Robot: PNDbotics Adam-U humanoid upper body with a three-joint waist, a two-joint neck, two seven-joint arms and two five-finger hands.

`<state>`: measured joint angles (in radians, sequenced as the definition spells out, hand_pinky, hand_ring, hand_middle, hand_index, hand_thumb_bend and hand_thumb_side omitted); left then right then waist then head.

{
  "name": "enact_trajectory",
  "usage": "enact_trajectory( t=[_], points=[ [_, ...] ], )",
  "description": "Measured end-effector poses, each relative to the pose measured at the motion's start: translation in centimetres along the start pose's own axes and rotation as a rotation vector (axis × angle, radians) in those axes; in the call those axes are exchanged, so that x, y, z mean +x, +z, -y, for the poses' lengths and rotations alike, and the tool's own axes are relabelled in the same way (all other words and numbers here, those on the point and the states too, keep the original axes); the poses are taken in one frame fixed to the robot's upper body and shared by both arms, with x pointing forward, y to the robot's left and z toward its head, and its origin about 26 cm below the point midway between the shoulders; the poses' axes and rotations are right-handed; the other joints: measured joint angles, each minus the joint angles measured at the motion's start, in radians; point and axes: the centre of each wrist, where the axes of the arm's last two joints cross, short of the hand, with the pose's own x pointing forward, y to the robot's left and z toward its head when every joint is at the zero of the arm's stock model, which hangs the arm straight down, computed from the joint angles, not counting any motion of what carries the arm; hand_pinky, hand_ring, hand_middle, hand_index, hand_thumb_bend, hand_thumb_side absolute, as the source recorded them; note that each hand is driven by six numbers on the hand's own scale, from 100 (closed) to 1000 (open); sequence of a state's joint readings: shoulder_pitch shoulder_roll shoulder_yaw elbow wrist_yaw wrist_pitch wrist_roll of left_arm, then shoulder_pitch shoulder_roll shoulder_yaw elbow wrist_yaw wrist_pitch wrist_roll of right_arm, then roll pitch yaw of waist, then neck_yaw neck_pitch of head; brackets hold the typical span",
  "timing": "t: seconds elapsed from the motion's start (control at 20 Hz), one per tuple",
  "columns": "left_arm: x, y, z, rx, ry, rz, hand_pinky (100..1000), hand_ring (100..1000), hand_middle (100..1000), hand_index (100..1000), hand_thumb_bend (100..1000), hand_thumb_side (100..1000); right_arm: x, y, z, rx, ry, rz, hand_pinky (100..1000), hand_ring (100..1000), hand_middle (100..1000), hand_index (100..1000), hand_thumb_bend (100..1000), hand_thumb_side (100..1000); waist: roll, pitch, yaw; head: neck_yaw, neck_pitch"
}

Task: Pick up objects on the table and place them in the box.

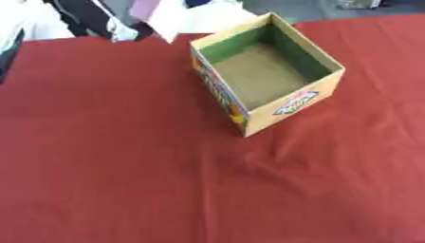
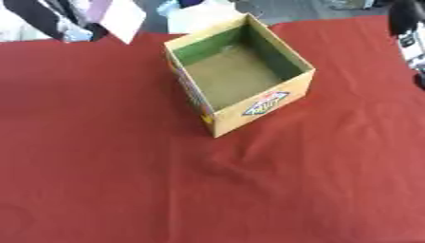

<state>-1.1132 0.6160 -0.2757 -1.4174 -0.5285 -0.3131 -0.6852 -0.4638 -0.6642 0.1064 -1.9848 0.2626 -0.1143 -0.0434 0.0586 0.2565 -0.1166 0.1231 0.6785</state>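
An open cardboard box (image 1: 286, 107) sits askew on the far half of a surface draped in red cloth (image 1: 124, 166), its plain brown floor bare and its inner walls green, a printed logo on the near side. A dark part of the robot's right arm (image 2: 408, 28) shows at the right edge; the left hand is visible at the top left, holding a pink-and-white card.

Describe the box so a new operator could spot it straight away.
Start from the red cloth that covers the whole table. Toward its far side, a little right of centre, stands the box, turned corner-on to the camera. It is an open-topped tan cardboard carton with green inner walls, a bare brown floor, a diamond-shaped logo on one near side and colourful printing on the other; nothing else rests on the cloth near it.
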Motion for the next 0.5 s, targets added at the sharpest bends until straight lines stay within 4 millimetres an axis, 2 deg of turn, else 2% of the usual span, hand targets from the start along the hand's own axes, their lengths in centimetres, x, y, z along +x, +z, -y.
enact_trajectory(
  t=[0.25,0.5],
  points=[
    [-0.2,-3.0,0.4,0.027,-0.008,-0.015,518,543,528,664,100,121,0.5,-0.8,-0.2,-0.008,-0.025,0.032,846,766,734,816,100,975,0.003,0.015,-0.029,0.023,-0.024],
    [-0.2,-5.5,1.9,0.055,0.006,-0.027,512,531,518,658,100,141,0.8,-1.3,-0.4,-0.017,-0.051,0.052,847,765,733,815,100,977,0.007,0.029,-0.055,0.041,-0.049]
  ],
)
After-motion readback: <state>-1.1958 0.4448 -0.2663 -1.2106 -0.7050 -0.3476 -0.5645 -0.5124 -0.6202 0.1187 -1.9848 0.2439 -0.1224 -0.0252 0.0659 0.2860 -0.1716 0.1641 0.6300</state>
